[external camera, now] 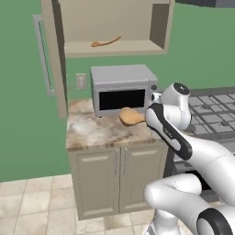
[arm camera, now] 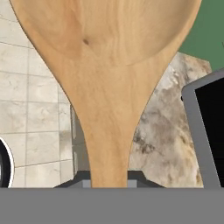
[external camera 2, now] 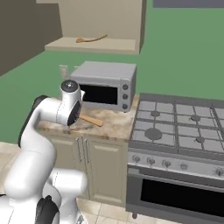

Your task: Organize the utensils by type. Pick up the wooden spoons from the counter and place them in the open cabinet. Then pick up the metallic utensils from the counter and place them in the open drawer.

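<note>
My gripper (arm camera: pixel 109 182) is shut on the handle of the larger, paler wooden spoon (arm camera: pixel 109 65), whose round bowl looms at the top of the hand view. The spoon (external camera: pixel 131 117) hangs just above the counter (external camera: pixel 92 131) in front of the microwave, its bowl sticking out left of my arm. From the right, its handle (external camera 2: pixel 92 120) shows beside the hand. The shorter, darker wooden spoon (external camera: pixel 105 42) lies on the lower shelf of the open cabinet (external camera: pixel 160 23); it is also seen from the right (external camera 2: pixel 91 39). The metallic utensils and the drawer are out of view.
A grey microwave (external camera: pixel 121 89) stands at the back of the counter, under the cabinet. The cabinet door (external camera: pixel 46 55) hangs open at the left. A gas stove (external camera 2: pixel 179 127) with an oven door (external camera 2: pixel 175 197) adjoins the counter on the right.
</note>
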{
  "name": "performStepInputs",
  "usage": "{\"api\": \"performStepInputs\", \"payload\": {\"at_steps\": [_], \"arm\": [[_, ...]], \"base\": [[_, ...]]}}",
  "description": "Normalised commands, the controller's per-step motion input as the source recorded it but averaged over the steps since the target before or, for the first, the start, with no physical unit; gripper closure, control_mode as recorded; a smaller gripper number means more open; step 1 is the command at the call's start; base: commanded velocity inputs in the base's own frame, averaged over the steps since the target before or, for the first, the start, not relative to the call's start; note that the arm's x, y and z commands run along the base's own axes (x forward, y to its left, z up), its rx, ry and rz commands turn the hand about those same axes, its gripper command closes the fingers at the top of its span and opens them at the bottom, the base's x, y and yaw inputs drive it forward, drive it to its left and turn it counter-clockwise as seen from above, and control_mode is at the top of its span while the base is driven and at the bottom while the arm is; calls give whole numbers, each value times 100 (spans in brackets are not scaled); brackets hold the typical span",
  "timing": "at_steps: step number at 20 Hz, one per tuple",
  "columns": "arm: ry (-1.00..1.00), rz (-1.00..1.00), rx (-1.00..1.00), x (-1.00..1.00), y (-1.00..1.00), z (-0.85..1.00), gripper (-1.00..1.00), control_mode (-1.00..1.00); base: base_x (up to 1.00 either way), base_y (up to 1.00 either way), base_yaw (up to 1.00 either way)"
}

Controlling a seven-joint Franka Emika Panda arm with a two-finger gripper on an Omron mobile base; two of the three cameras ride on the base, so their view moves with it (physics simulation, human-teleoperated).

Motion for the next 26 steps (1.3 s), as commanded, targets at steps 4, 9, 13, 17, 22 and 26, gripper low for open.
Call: {"api": "performStepInputs", "payload": {"at_steps": [4, 9, 13, 17, 22, 26], "arm": [[0, 0, 0, 0, 0, 0, 100, 100], [0, 0, 0, 0, 0, 0, 100, 100], [0, 0, 0, 0, 0, 0, 100, 100], [0, 0, 0, 0, 0, 0, 100, 100], [0, 0, 0, 0, 0, 0, 100, 100], [0, 0, 0, 0, 0, 0, 100, 100]], "base": [[41, 41, -13], [41, 37, -9], [61, 34, -8], [64, 26, 0], [57, 20, 0], [35, 15, 0]]}}
